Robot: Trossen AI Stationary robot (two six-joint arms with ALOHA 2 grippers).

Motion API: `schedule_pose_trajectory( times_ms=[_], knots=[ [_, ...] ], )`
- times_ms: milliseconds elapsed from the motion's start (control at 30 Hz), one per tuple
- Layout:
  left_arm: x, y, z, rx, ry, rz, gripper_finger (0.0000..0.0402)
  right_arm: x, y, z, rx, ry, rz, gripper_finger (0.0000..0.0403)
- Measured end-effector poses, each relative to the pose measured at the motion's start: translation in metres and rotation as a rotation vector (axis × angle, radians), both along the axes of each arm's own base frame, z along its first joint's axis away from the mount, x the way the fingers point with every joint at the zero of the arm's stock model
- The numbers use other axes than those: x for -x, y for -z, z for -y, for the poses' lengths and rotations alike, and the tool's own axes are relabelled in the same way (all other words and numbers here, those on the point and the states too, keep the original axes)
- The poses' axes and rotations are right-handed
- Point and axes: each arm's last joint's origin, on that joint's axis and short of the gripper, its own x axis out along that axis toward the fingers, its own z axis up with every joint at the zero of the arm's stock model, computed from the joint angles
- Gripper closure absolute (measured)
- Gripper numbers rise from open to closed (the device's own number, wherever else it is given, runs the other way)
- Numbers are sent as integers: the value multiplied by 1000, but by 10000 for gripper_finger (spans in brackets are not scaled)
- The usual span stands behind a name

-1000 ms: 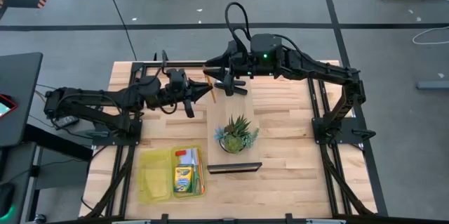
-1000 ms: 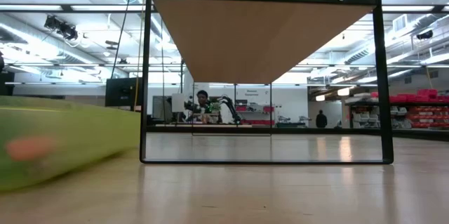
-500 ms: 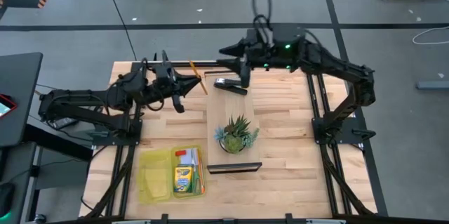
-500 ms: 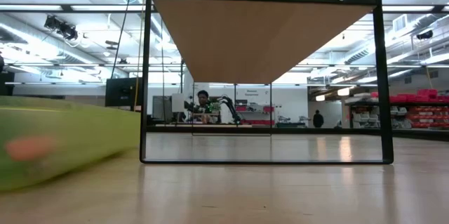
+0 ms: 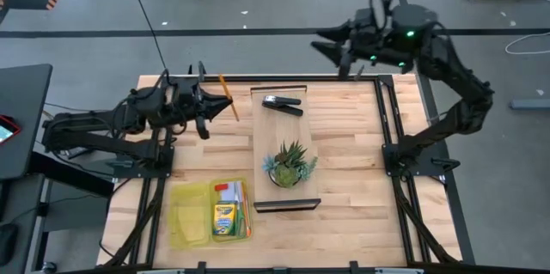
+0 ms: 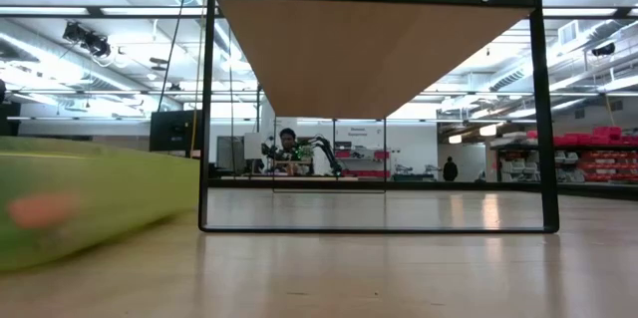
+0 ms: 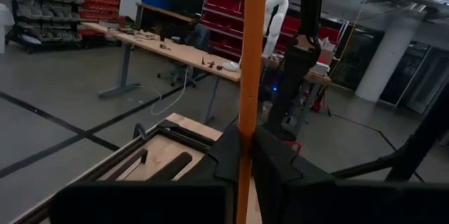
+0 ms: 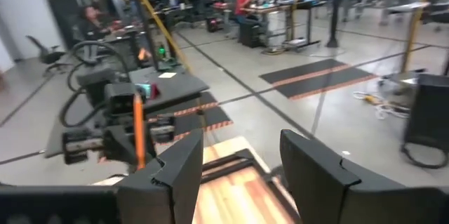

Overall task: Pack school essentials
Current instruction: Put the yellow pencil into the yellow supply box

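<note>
My left gripper (image 5: 215,102) hovers over the table's far left part, shut on a thin orange pencil (image 5: 228,97); in the left wrist view the pencil (image 7: 251,55) stands upright between the dark fingers. My right gripper (image 5: 333,51) is open and raised past the table's far edge, touching nothing. A yellow-green pouch (image 5: 191,214) lies flat at the near left. It holds the yellow-and-green crayon box (image 5: 224,220) and other small items. The note pad, red piece and scissors I cannot make out. My left gripper pinches the orange pencil around its middle (image 7: 243,147) between its two fingers (image 7: 277,164). The fingers come level from the table's left and lie across the pencil. It is lifted clear of the table, and both ends stick out past the fingers.
A raised wooden shelf (image 5: 279,137) on a black frame runs down the table's middle. It carries a black stapler (image 5: 282,104) at its far end and a spiky green potted plant (image 5: 290,165). Bare wood lies to the right. In the low view the pouch (image 6: 90,198) is a green blur at left.
My left gripper has drawn back from the shelf toward the table's left edge, carrying the pencil with it. My right gripper has left the stapler's spot, swinging up and toward the far right, past the table's far edge.
</note>
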Motion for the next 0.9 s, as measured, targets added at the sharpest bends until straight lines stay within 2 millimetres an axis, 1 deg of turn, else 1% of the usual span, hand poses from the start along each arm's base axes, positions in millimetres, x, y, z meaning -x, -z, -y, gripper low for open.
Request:
schedule_pose_trajectory(
  times_ms=[200,300,400,567,800,900],
  knots=[
    [12,-3,1,5,1,4,368,41,-8,3,23,68,2,207],
    [17,-3,2,5,18,-6,371,60,-6,3,23,109,4,207],
    [20,-2,3,5,47,-27,374,75,1,2,9,144,2,207],
    [23,5,4,10,105,-95,368,93,20,-1,-31,171,8,207],
    [24,16,8,69,228,-203,369,104,60,-6,-100,175,57,207],
    [26,24,11,72,309,-291,372,107,78,-7,-143,184,72,207]
  ],
)
